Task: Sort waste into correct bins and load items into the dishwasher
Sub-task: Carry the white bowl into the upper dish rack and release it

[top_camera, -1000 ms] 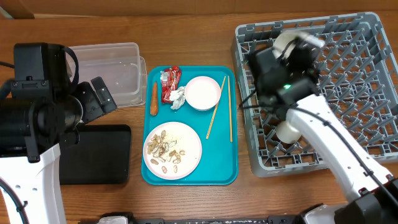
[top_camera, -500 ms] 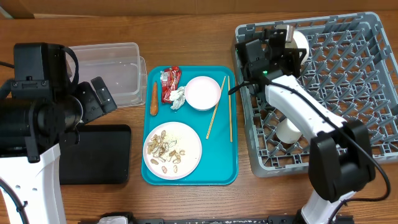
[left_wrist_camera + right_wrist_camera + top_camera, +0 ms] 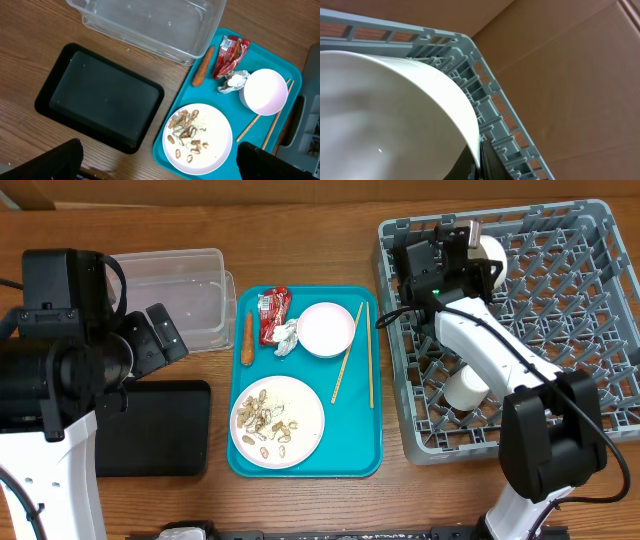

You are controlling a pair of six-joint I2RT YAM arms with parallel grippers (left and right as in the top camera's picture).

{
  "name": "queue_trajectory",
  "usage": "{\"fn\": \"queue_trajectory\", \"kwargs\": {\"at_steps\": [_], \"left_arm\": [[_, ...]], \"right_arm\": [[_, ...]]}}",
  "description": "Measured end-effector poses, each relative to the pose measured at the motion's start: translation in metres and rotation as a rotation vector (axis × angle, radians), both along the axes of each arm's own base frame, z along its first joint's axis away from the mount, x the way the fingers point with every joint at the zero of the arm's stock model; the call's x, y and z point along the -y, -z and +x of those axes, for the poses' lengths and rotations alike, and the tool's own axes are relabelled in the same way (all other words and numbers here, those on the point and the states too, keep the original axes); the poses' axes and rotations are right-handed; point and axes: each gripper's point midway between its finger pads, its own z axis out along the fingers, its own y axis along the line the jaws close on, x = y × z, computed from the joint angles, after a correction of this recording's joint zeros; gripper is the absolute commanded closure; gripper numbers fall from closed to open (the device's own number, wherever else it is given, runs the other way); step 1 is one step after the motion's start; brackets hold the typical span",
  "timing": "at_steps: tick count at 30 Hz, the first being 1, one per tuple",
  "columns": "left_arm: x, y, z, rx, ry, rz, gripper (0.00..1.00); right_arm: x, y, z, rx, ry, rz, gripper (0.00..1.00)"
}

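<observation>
The counter (image 3: pixel 300 505) is brown wood with a straight grain, and a band of plain brown cardboard runs along the top edge of the overhead view. The same cardboard, with a seam, fills the upper right of the right wrist view. The only print in sight is on the red wrapper (image 3: pixel 273 313), and it is too small to read. The wrapper lies at the upper left of the teal tray (image 3: pixel 350 450), with the crumpled tissue (image 3: pixel 287 338) just beside it and the carrot piece (image 3: pixel 247 340) along the tray's left edge. Also on the tray are a pale pink bowl (image 3: pixel 327 328), two chopsticks (image 3: pixel 347 365) and a white plate (image 3: pixel 303 395) with beige scraps (image 3: pixel 265 425). Left of the tray sit the clear tub (image 3: pixel 190 295) at the upper left and the black tray (image 3: pixel 150 428) below it. The grey dish rack (image 3: pixel 560 330) fills the right side, with a cream cup (image 3: pixel 465 388) at its lower left. The right gripper (image 3: pixel 470 242) is at the rack's upper left corner, its jaws closed on the rim of a white bowl (image 3: pixel 490 255). The left gripper (image 3: pixel 150 338) hangs by the tub, its jaws spread wide and holding nothing.
</observation>
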Motion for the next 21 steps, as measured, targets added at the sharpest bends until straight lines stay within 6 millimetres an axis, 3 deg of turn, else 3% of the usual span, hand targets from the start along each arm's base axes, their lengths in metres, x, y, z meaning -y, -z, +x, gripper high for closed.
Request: {"fn": "queue_trajectory", "kwargs": {"at_steps": [8,19,21], "left_arm": [[0.000,0.000,0.000,0.000,0.000,0.000,0.00],[0.000,0.000,0.000,0.000,0.000,0.000,0.00],[0.000,0.000,0.000,0.000,0.000,0.000,0.00]], "right_arm": [[0.001,0.014,-0.007,-0.033,-0.002,-0.007,0.96],[-0.015,0.016,-0.011,-0.050,-0.035,-0.020,0.96],[-0.016,0.016,-0.011,-0.055,-0.038,-0.021,0.92]]}}
